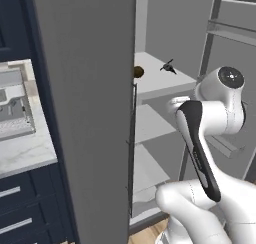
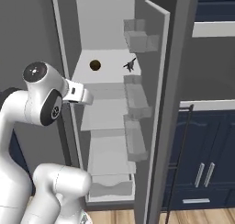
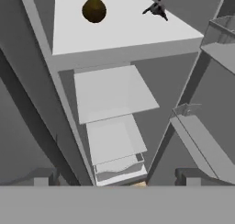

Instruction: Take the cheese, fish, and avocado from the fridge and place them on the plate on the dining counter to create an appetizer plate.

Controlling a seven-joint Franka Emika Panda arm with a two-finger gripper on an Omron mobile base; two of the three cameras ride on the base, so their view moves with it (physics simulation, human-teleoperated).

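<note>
The fridge (image 2: 110, 108) stands open with pale grey shelves. On its upper shelf lies the avocado (image 3: 94, 10), dark brown and round, at the left (image 1: 138, 72) (image 2: 95, 65). To its right on the same shelf lies the fish (image 3: 157, 8), a small dark shape (image 1: 168, 66) (image 2: 130, 64). My gripper (image 3: 117, 179) is open and holds nothing. It hangs in front of the fridge, below the upper shelf, and is apart from both items. The cheese, the plate and the dining counter are out of view.
Door racks (image 2: 137, 101) jut from the open fridge door on the right. The grey fridge side panel (image 1: 85, 113) rises at the left, beside a marble worktop (image 1: 25, 153) with a machine. Navy cupboards (image 2: 206, 163) stand to the right.
</note>
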